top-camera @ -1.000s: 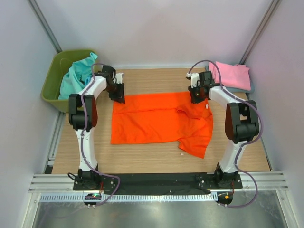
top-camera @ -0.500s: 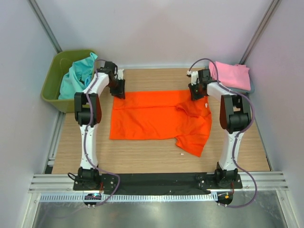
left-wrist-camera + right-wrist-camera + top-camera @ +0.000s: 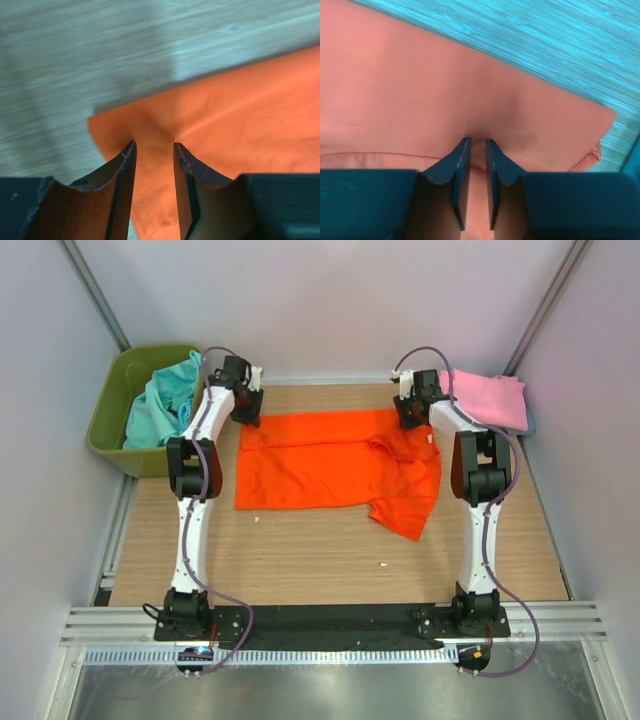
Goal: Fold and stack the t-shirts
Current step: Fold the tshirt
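The bright orange t-shirt (image 3: 320,465) lies spread across the wooden table, with one sleeve folded toward the front right. My left gripper (image 3: 247,412) is at its far left corner. In the left wrist view the jaws (image 3: 154,144) are open over smooth orange cloth (image 3: 240,100). My right gripper (image 3: 411,415) is at the far right corner, its narrow jaws (image 3: 477,140) slightly open over orange cloth (image 3: 410,85). A pink t-shirt (image 3: 490,400) lies folded at the back right. Teal t-shirts (image 3: 160,405) are heaped in the bin.
An olive-green plastic bin (image 3: 105,420) stands off the table's far left corner. White walls close in the back and sides. Bare wood (image 3: 300,560) runs between the shirt and the arm bases. A small white speck (image 3: 383,563) lies on that wood.
Both grippers have moved toward the back wall and pulled the orange t-shirt away from the bases. The shirt lies flatter, and both pairs of jaws have spread slightly.
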